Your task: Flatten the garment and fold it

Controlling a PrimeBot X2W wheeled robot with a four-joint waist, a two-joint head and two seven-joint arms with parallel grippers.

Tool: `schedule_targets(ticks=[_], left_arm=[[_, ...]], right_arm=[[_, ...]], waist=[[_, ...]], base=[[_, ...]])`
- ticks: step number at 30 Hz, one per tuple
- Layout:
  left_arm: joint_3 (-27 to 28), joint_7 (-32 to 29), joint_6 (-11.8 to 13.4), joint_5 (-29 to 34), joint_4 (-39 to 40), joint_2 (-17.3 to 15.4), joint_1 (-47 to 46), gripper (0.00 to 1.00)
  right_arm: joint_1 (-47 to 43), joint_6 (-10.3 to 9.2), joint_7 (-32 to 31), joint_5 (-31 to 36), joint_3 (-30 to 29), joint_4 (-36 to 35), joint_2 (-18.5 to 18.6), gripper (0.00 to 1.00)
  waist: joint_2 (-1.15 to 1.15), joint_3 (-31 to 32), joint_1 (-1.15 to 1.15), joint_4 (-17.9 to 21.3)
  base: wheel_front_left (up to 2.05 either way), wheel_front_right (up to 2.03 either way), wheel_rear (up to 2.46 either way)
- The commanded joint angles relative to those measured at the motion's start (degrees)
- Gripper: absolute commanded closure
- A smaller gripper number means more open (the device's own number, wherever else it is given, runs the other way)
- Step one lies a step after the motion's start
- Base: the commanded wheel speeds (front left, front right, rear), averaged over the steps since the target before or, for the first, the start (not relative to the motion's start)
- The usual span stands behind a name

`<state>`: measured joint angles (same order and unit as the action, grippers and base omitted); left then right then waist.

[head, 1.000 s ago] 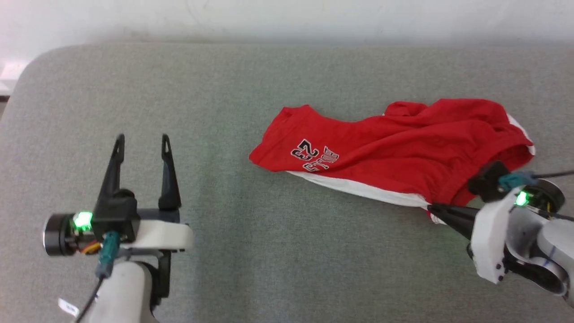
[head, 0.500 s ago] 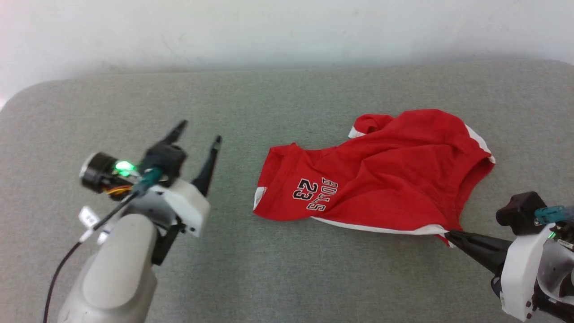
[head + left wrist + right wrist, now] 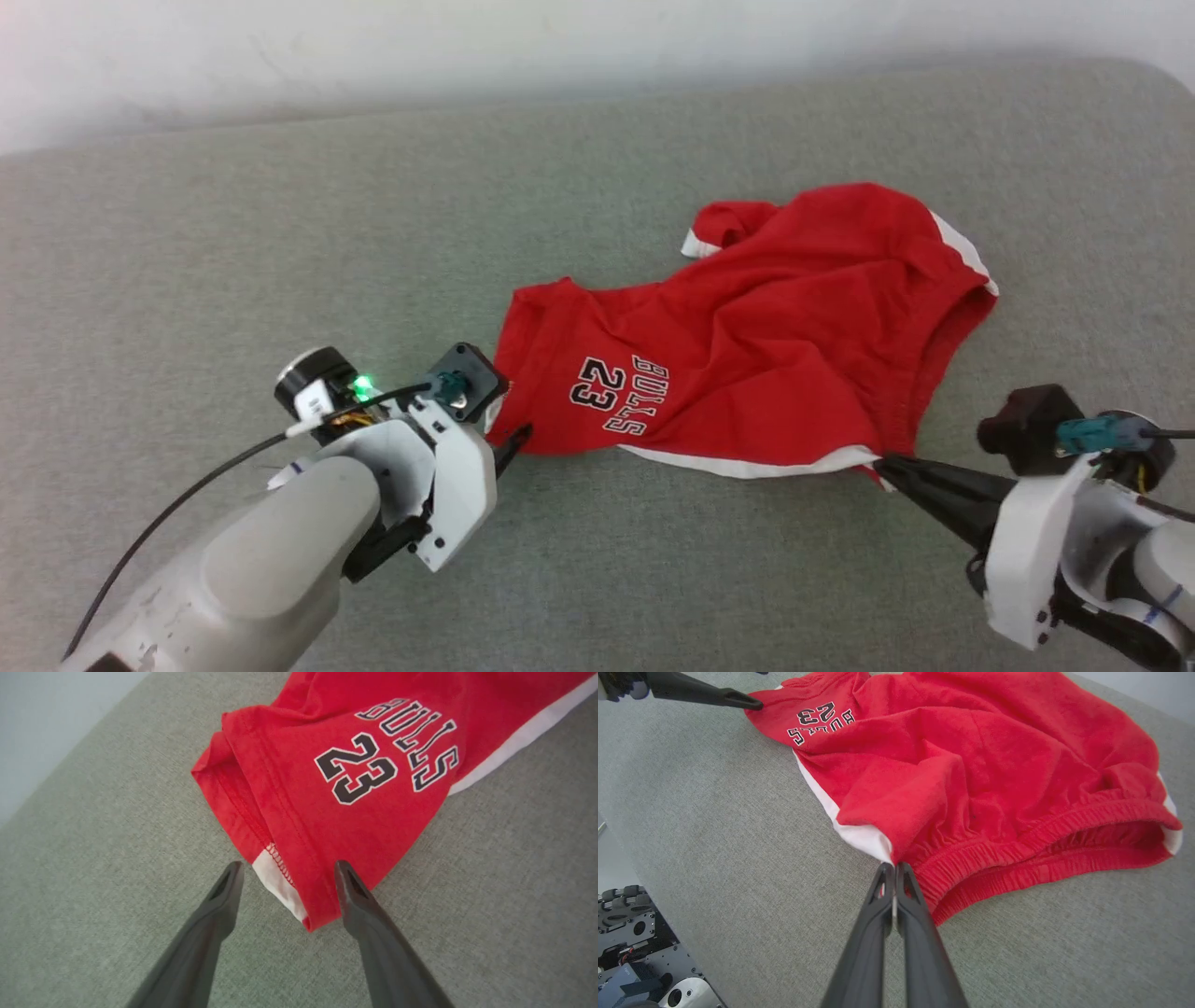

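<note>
The garment is soft, bright-red knit. It lies rumpled and only half spread on the table, whose top is covered in grey, coarse-woven cloth. Long creases run across the red from end to end. A gathered elastic waistband gapes open at one end. At the other end is a stitched leg hem, with a black, white-outlined "23" and block lettering beside it. A white band runs along one long edge of the garment, and more white shows at the corners of the opposite edge.

The left gripper is at the hem end of the garment. Its fingers are spread wide and slant downward, so that the hem's corner, red with a small white patch, lies between them. One fingertip overlaps the edge of the red fabric, though I cannot tell whether it touches. The other stands over the grey cloth just beside the corner. This gripper has hold of nothing. Its pale forearm reaches in from the side away from the waistband.

The right gripper is at the waistband end. Its two dark, tapered fingers are pressed together, pinching the garment's corner where the white band meets the elastic. The fabric draws to a point at their tips. The fingers slant down from above the table, pointing at the garment.
</note>
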<state>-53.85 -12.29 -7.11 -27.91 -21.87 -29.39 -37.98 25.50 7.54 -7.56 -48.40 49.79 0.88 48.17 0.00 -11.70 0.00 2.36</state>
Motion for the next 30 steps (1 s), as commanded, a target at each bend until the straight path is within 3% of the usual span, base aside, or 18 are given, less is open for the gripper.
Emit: schedule_targets(ticks=[1, 12, 14, 22, 30], left_arm=[[-0.8, -0.3, -0.4, -0.7, -0.3, -0.2, -0.9, 0.00], [-16.9, -4.2, -0.4, -9.1, -7.7, -1.0, -7.1, 0.00], [-18.1, -3.9, -0.4, -9.2, -8.0, -0.7, -7.3, 1.00], [-17.8, 2.9, -0.4, -10.8, -7.4, -2.6, -8.4, 1.00], [-10.7, 10.0, 1.5, -17.2, -0.3, -7.1, -7.1, 1.00]], right_arm=[[0.0, -0.05, -0.1, 0.4, -0.3, -0.2, -0.6, 1.00], [1.9, -0.05, -0.6, 2.5, -0.4, 0.3, -3.7, 1.00], [1.7, -0.05, -0.4, 2.6, -0.3, 0.5, -3.9, 1.00], [0.4, -0.05, 1.1, 3.0, -1.5, 1.3, -3.2, 1.00], [-1.7, -0.05, 3.7, 2.9, -6.1, -2.6, -1.3, 1.00]], waist=[[0.00, -2.0, 0.00, 1.8], [0.00, -5.6, 0.00, 4.5], [0.00, -5.7, 0.00, 4.4], [0.00, -3.1, 0.00, 2.6], [0.00, 2.9, 0.00, 0.3]], base=[[0.00, 0.00, 0.00], [0.00, 0.00, 0.00], [0.00, 0.00, 0.00], [0.00, 0.00, 0.00], [0.00, 0.00, 0.00]])
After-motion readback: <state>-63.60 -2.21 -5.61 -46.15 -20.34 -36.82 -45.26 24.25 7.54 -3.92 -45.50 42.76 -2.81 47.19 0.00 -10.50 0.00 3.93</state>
